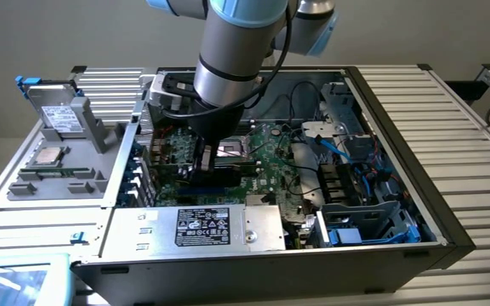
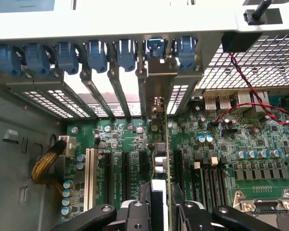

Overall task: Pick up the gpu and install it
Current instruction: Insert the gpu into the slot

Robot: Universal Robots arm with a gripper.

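Looking at the bench (image 1: 475, 121): slatted metal top, with an open pc case (image 1: 453, 217) lying on its side across the middle. The arm (image 1: 228, 57) drops from the bench's far edge into the half of the case on the exterior view's left. The motherboard (image 1: 270, 162) covers the case floor, and a silver power supply (image 1: 202, 226) with a black label runs along the case's near edge. A grey parts tray (image 1: 23, 191) sits on the bench just beside the case wall on the exterior view's left. It carries an upright drive (image 1: 58, 118), a cpu (image 1: 51, 155) and a memory stick (image 1: 62, 172). The gripper (image 2: 161, 192) is low over the board near the case's rear wall and clenched on the gpu (image 2: 160, 149), one finger on each face. The gpu stands upright on edge among the black expansion slots, between the white slot (image 2: 90, 173) and the cpu socket (image 2: 265, 204). Its metal bracket (image 2: 161, 82) is up against the rear wall openings, under the row of blue retainer clips (image 2: 125, 50). Can't tell whether its lower edge is seated in a slot. Red and black twisted wires (image 2: 245, 91) cross the board near the rear ports, apart from the card.
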